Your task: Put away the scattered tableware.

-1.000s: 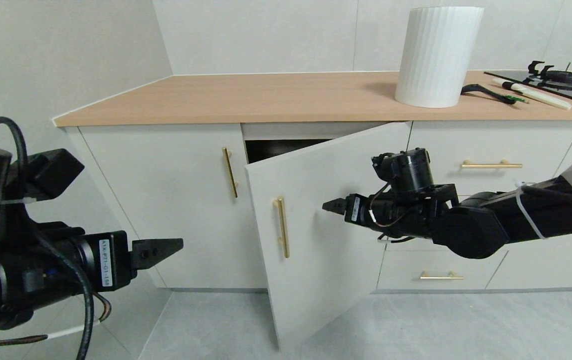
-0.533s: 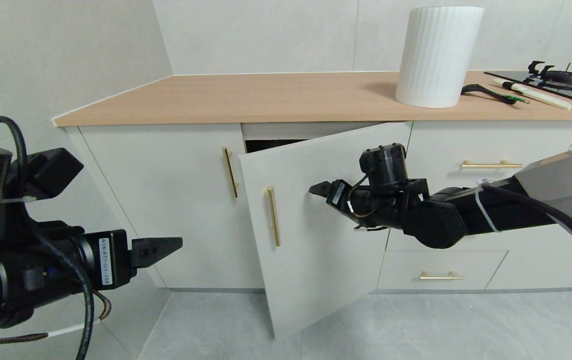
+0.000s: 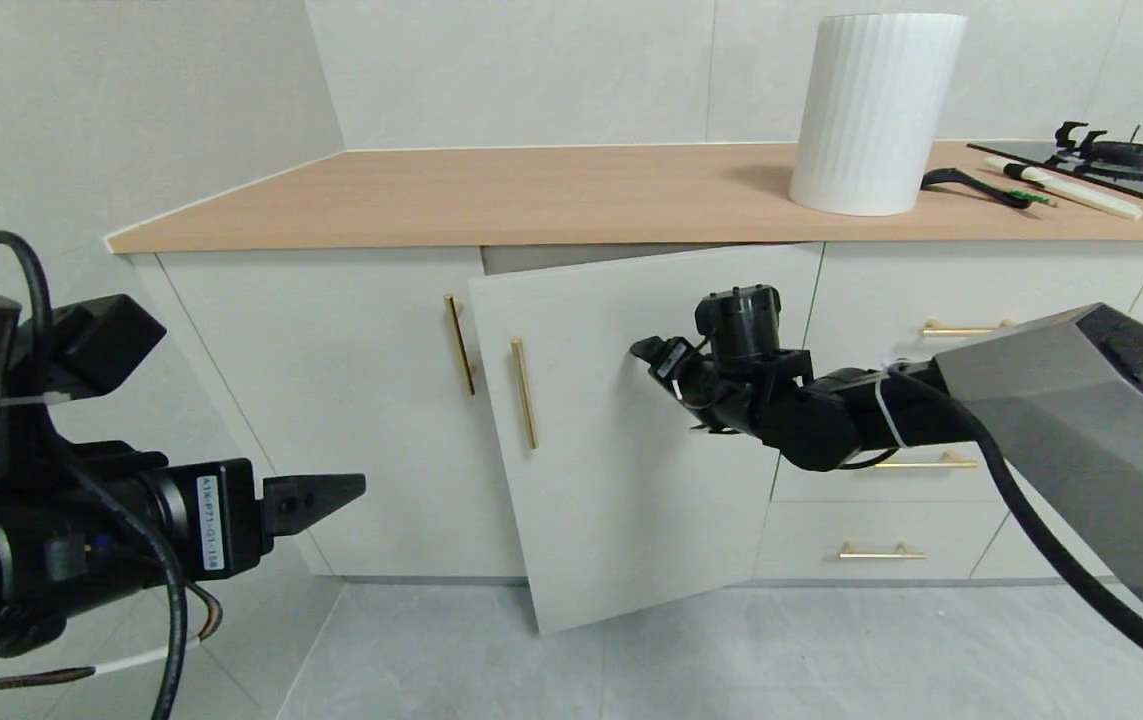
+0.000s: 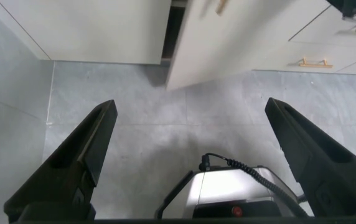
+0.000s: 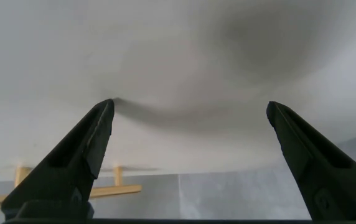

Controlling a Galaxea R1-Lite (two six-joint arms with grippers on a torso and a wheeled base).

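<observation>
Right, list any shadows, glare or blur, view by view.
Head view: even light, sharp; the tall white ribbed container casts a soft shadow on the wooden countertop. Right wrist view: a fuzzy dark shadow smudges the white cabinet door beyond the right gripper. Left wrist view: the left gripper shows as a dark silhouette against the softly shadowed grey floor.

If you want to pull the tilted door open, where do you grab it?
By its gold handle, I think, coming straight from the front. It is an upright bar standing off the door near the free edge, so a sideways pinch fits round it.
</observation>
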